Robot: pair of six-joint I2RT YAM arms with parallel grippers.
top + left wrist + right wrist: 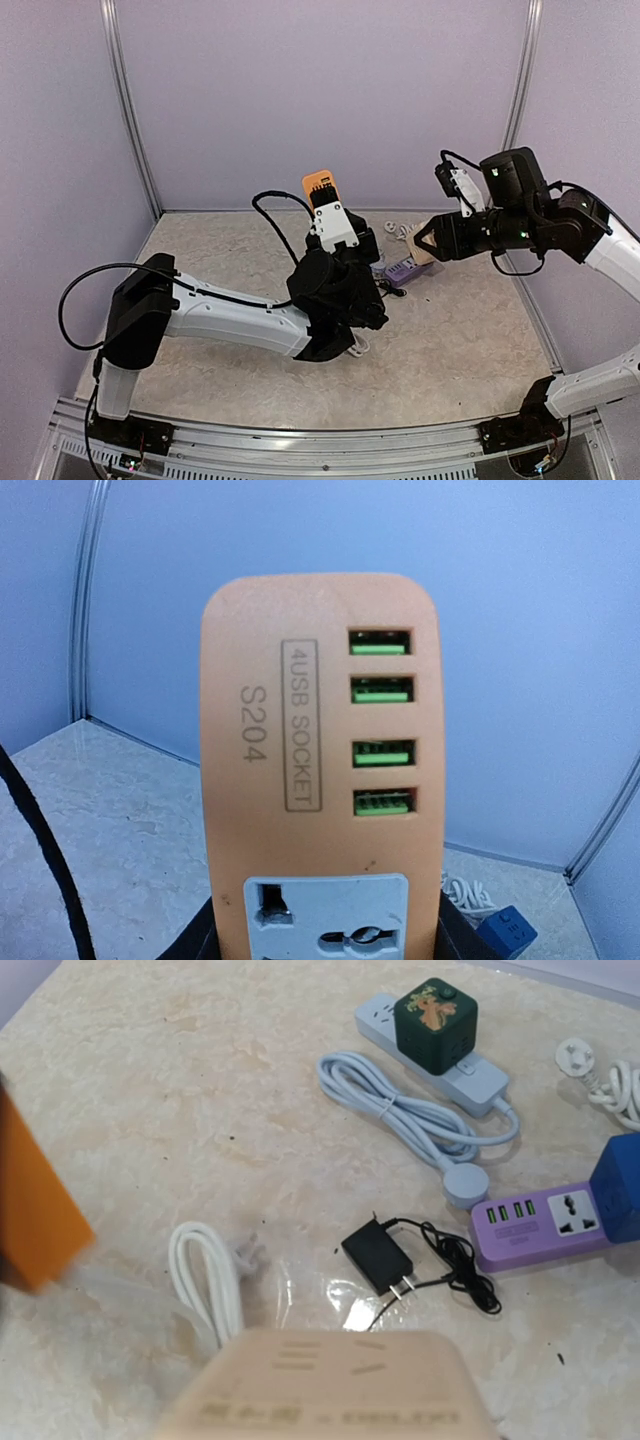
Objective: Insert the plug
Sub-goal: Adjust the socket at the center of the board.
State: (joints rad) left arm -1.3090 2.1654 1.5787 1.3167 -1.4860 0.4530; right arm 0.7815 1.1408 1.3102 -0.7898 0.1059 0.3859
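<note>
Two grips: clamps orange socket strip [320, 770] upright in left hand [323, 203], beige block [330, 1385] in right hand [430, 240], both raised near the purple strip [540, 1222]. Shows black plug [377, 1255] lying on desk [150, 1110] just beside that strip.

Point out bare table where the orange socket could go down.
Bare: the far-left table between the left wall and the left arm, and the near-right patch between the purple strip and the front rail. Crowded: the far middle, with black adapter, grey strip and coiled cable.
</note>
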